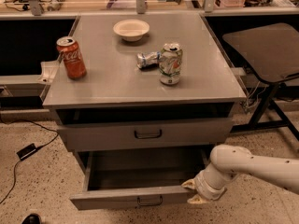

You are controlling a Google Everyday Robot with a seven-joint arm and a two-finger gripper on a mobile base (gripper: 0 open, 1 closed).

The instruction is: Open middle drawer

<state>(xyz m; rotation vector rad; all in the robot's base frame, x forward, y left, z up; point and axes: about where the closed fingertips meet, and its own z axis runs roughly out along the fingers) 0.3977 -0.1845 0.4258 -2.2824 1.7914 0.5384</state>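
Since the middle drawer (107, 202) stands pulled well out below the cabinet's (140, 85) front edge, the opening looks nearly done. The gripper (193, 193) sits at the drawer front's right corner, and I cannot tell whether it is gripping. The next move probably calls for a little more pulling.

speckled floor (37, 185) | black adapter (26, 150) on cable, left | dark table (266, 50) right | warm dim light

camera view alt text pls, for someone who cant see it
The grey cabinet's middle drawer is pulled open, with the robot's gripper at the right end of its front panel. The top drawer above is shut; on the cabinet top sit a red can, a white bowl, a crushed can and a pale can.
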